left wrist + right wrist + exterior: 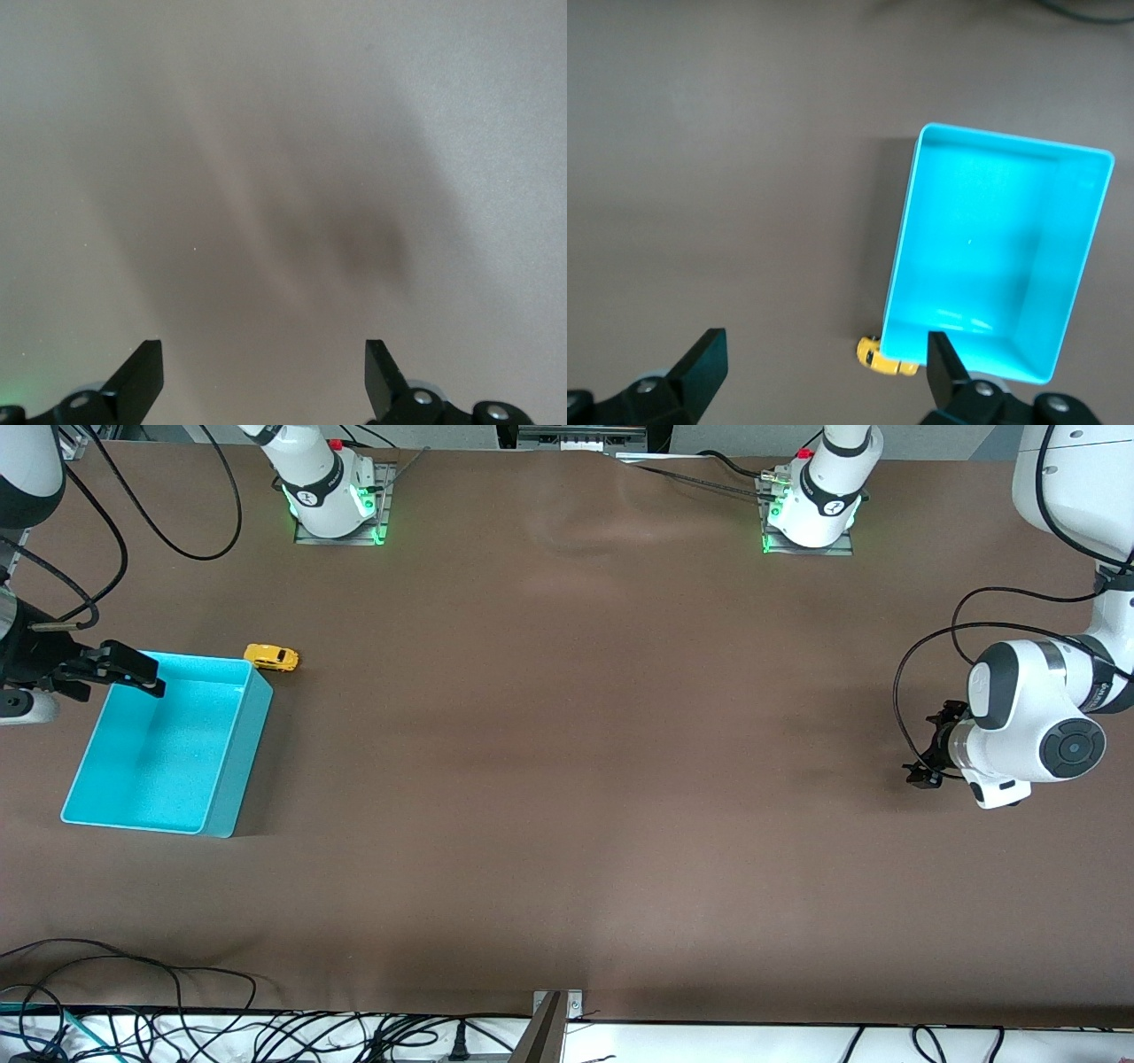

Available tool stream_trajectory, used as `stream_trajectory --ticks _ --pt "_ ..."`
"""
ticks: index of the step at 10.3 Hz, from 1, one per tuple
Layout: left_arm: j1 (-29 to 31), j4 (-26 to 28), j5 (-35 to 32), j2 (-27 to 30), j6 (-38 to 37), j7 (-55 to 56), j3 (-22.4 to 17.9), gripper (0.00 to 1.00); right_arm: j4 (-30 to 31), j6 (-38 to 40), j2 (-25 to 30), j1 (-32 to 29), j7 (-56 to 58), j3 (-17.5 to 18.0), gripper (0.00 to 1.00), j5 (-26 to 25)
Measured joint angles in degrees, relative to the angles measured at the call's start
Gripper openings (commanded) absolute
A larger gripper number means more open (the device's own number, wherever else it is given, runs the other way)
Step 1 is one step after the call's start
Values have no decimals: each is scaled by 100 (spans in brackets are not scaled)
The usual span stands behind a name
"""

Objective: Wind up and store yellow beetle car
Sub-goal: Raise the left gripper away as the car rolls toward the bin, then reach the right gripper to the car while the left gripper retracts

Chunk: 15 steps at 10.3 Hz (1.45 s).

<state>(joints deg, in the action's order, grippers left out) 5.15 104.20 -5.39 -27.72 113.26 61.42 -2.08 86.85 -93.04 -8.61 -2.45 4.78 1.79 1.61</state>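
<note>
The yellow beetle car (272,657) stands on the brown table, touching or just beside the corner of the turquoise bin (232,779) that is farther from the front camera. In the right wrist view the car (888,359) is partly hidden by the bin's wall (899,257). The bin is empty. My right gripper (142,673) is open and empty above the bin's corner toward the right arm's end; it also shows in the right wrist view (826,350). My left gripper (926,744) waits, open and empty, over bare table at the left arm's end, as the left wrist view (263,352) shows.
The two arm bases (332,500) (811,509) stand along the table's edge farthest from the front camera. Loose black cables (221,1027) and a metal bracket (556,1014) lie at the edge nearest the camera.
</note>
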Motion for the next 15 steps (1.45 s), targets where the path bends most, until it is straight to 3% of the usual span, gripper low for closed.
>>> stream_trajectory --ticks 3,7,10,13,15 --pt "5 -195 82 -243 3 -3 0 100 18 137 -25 181 -9 353 100 10" --pt "9 -333 83 -371 4 -4 0 100 248 -94 -342 456 50 526 100 16" --pt "31 -344 256 -380 4 -4 -2 100 1345 -845 -59 504 492 855 100 7" --pt "209 -512 693 -433 7 -16 -15 100 2556 -1280 390 -54 1840 1202 100 6" --pt "209 -748 707 -431 22 -22 9 100 3619 -2149 757 -453 2884 1517 100 5"
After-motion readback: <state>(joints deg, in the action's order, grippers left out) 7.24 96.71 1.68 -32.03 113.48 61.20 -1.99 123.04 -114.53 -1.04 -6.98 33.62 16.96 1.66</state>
